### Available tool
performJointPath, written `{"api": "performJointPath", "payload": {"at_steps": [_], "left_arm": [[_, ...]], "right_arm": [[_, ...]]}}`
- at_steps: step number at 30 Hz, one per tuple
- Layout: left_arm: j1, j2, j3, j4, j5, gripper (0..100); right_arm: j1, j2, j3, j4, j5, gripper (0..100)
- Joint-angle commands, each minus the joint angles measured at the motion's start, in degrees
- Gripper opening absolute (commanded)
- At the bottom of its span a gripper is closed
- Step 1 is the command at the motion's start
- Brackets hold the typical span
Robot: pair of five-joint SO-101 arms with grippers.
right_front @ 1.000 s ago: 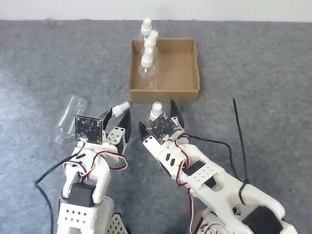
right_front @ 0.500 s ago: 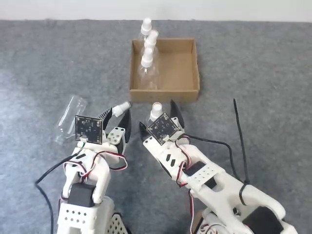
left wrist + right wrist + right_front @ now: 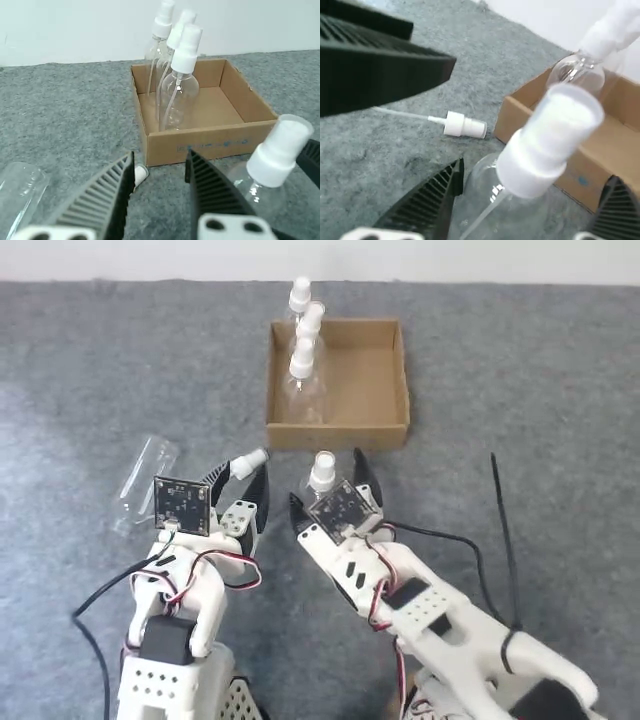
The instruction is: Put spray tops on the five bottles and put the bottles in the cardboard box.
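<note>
An upright clear bottle with a white spray top (image 3: 323,470) (image 3: 550,140) (image 3: 277,150) stands just in front of the cardboard box (image 3: 400,370) (image 3: 210,142). My right gripper (image 3: 330,490) (image 3: 535,180) is open around its body. Three capped bottles (image 3: 305,390) (image 3: 177,95) stand along the box's left side. A loose spray top (image 3: 252,460) (image 3: 140,174) (image 3: 465,125) lies on the carpet just past my left gripper (image 3: 240,480) (image 3: 160,157), which is open and holds nothing. An uncapped bottle (image 3: 143,485) (image 3: 17,190) lies on its side to the left.
Grey carpet covers the table. The box's right half (image 3: 375,380) is bare cardboard. A black cable (image 3: 500,530) runs along the right arm's side. The two grippers sit close together, a few centimetres apart.
My right gripper has drawn back slightly toward its base, and the capped bottle moved with it. The left arm, the loose spray top and the lying bottle have not moved.
</note>
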Motion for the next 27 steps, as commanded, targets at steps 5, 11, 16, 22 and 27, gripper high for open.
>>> {"api": "performJointPath", "payload": {"at_steps": [5,11,16,22,27], "left_arm": [[-0.4,-0.7,-1.6,-1.8,-0.3,16],[-0.4,-0.7,-1.6,-1.7,-0.3,16],[-0.4,-0.7,-1.6,-1.7,-0.3,16],[-0.4,-0.7,-1.6,-1.7,-0.3,16],[-0.4,-0.7,-1.6,-1.7,-0.3,16]], "right_arm": [[0.2,-4.7,-2.0,7.3,0.6,37.9],[0.2,-5.2,-1.8,7.3,-1.0,37.9],[0.3,-5.3,-2.2,7.2,-1.1,37.9],[0.1,-5.3,-3.2,7.2,-1.2,37.9],[0.0,-5.3,-3.3,7.0,-1.2,37.9]]}}
